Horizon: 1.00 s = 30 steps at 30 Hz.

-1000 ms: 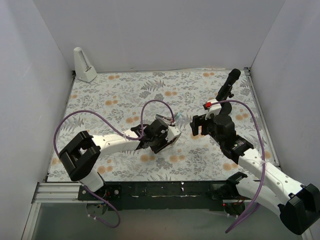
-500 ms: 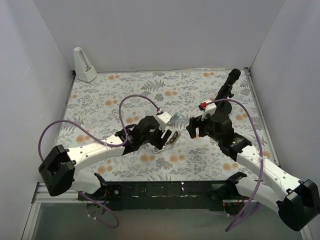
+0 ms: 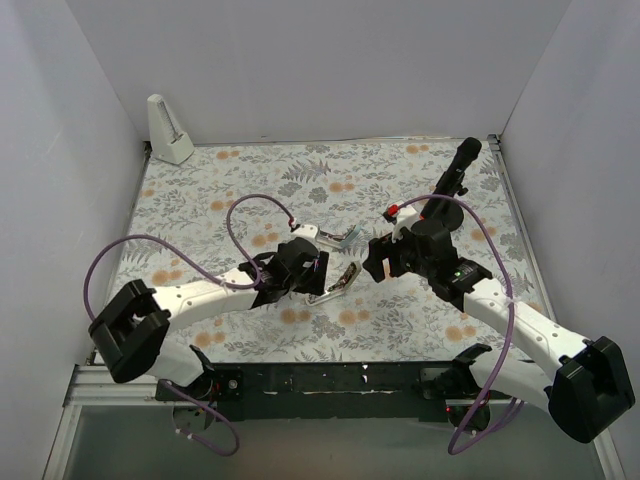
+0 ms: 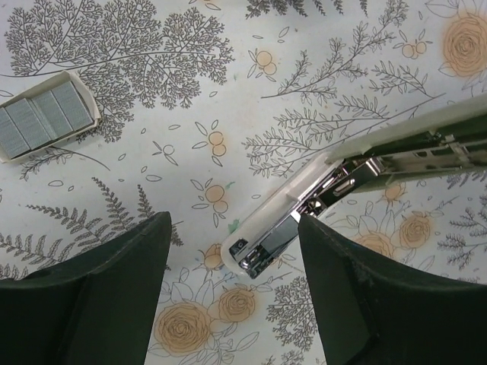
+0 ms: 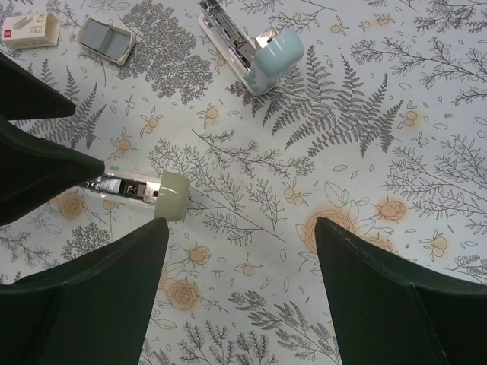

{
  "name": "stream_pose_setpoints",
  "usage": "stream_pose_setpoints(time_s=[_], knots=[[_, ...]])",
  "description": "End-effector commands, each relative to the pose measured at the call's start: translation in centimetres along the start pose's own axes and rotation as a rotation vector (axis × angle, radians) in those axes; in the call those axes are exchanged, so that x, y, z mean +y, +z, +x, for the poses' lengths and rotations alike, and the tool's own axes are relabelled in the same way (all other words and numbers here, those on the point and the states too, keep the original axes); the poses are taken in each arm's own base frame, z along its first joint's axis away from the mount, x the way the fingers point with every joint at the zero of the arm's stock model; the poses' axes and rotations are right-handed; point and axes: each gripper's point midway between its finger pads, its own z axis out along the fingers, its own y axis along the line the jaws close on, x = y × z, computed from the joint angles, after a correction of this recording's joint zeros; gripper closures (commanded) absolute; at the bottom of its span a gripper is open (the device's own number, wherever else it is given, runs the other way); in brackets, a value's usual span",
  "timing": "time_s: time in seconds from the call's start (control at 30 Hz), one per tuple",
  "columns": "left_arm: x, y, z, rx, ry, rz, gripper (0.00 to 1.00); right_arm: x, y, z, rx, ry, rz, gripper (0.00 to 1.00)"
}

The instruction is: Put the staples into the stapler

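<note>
The light-blue stapler (image 5: pixel 259 47) lies on the floral mat with its silver rail showing; from above, the stapler (image 3: pixel 346 238) sits between the two arms. The staples show as a beige-white box (image 5: pixel 30 30) and a small tray of grey staple blocks (image 5: pixel 106 38), the same tray (image 4: pixel 46 118) lying at the upper left of the left wrist view. My left gripper (image 4: pixel 232 228) is open over the mat, with the tip of an opened olive-gold bar (image 4: pixel 266 239) lying between its fingers, untouched. My right gripper (image 5: pixel 242 228) is open and empty, above bare mat beside that bar's (image 5: pixel 169 196) end.
A white wedge-shaped object (image 3: pixel 170 130) stands in the back left corner. A black cylindrical object (image 3: pixel 458 170) stands at the back right. White walls close the mat on three sides. The two grippers (image 3: pixel 318 278) (image 3: pixel 378 262) hang close together at the centre.
My left gripper has opened and let the olive-gold bar down onto the mat, then drawn back slightly. The right arm has shifted left toward the centre.
</note>
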Motion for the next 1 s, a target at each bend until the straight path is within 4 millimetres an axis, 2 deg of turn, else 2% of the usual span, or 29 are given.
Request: stream_pose_setpoints(time_s=[0.0, 0.27, 0.5, 0.97], knots=[[-0.2, 1.0, -1.6, -0.009, -0.059, -0.062, 0.32, 0.4, -0.3, -2.3, -0.050, -0.020, -0.016, 0.15], [-1.0, 2.3, -1.4, 0.036, -0.021, -0.056, 0.34, 0.2, -0.4, -2.0, -0.044, -0.025, -0.003, 0.14], [-0.6, 2.2, -0.8, 0.063, 0.014, -0.063, 0.34, 0.1, -0.3, -1.9, -0.043, -0.029, 0.000, 0.14], [-1.2, 2.5, 0.0, 0.100, 0.071, -0.039, 0.34, 0.0, -0.3, -1.9, -0.042, -0.033, 0.003, 0.14]])
